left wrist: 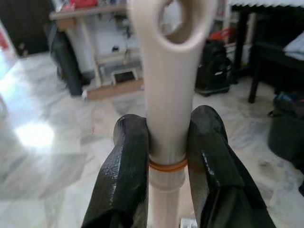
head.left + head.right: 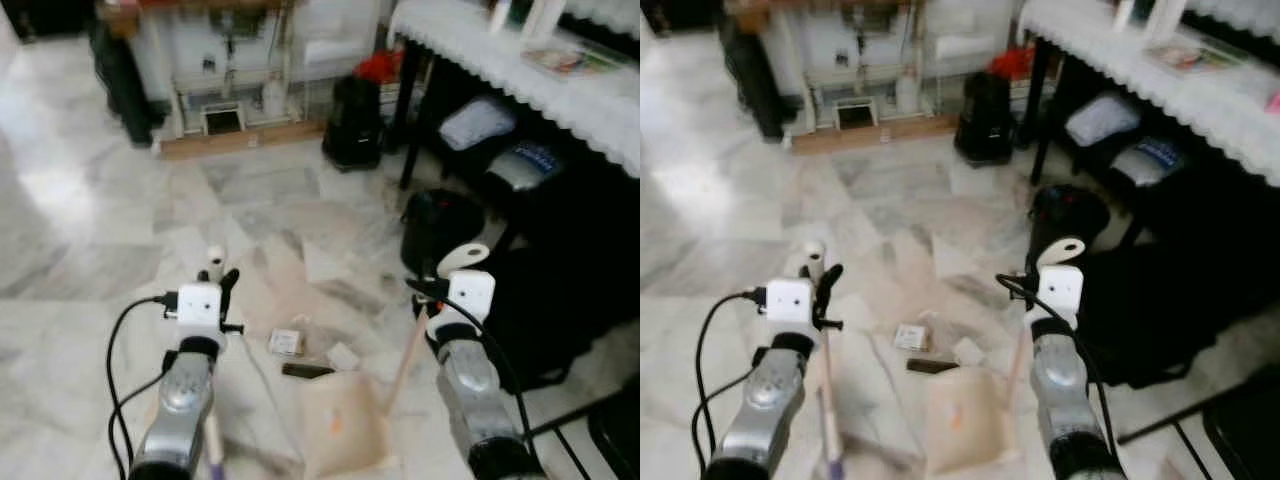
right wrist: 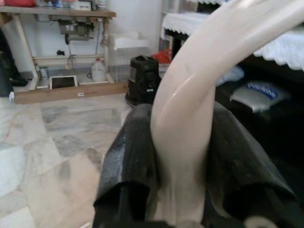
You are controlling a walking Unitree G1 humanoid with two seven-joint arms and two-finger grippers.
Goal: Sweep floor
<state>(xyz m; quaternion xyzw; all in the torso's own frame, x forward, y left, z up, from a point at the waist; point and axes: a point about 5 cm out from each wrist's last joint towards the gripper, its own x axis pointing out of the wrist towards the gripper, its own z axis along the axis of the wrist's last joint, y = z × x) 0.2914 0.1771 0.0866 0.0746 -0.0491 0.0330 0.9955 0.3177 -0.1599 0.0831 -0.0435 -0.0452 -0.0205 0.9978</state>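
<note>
Cream plastic broom handle (image 1: 167, 95) sits clamped betw. both black fingers of left gripper (image 2: 218, 280); hanging hole at its top end, orange ring just below the finger pads, shaft running down past the left arm to the floor. Right gripper (image 2: 440, 290) is clenched on the cream dustpan handle (image 3: 199, 104), curved at top. Dustpan (image 2: 343, 425) is beige, flat on the marble floor (image 2: 120, 210) betw. the arms. Just ahead of its lip: small box (image 2: 286, 342), dark stick-like scrap (image 2: 307, 371), pale scrap (image 2: 343, 356). Black bin (image 2: 440, 228) near right arm; lace-covered table (image 2: 520, 70) beyond.
</note>
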